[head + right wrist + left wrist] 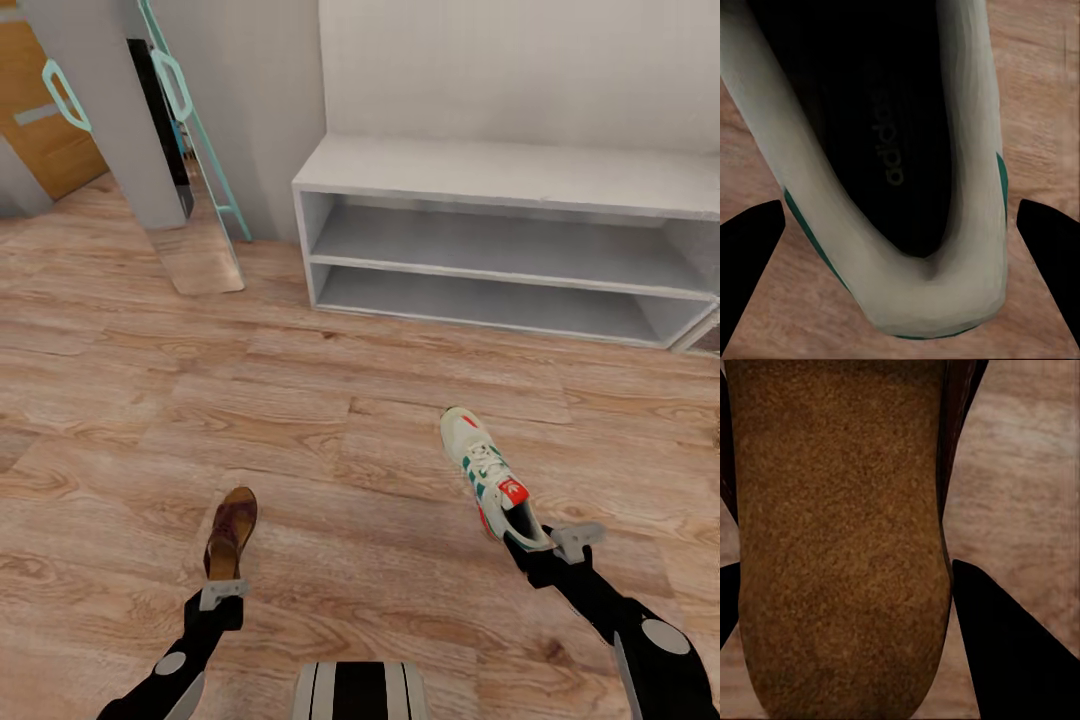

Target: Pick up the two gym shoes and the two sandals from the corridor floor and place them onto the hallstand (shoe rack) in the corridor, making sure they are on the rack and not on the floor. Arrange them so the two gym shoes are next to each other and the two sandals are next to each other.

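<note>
While the left gripper is clamping the heel end of a brown sandal, the shoe is pointing away from the robot above the wood-plank floor; whether its toe is touching the planks is hard to judge. Through the left wrist camera the sandal's grainy brown surface is showing between the fingertips. Farther right, the right gripper is gripping a white gym shoe by its heel, its dark opening facing that wrist camera. Beyond, the pale hallstand is running off the right edge, its upper part cut off.
</note>
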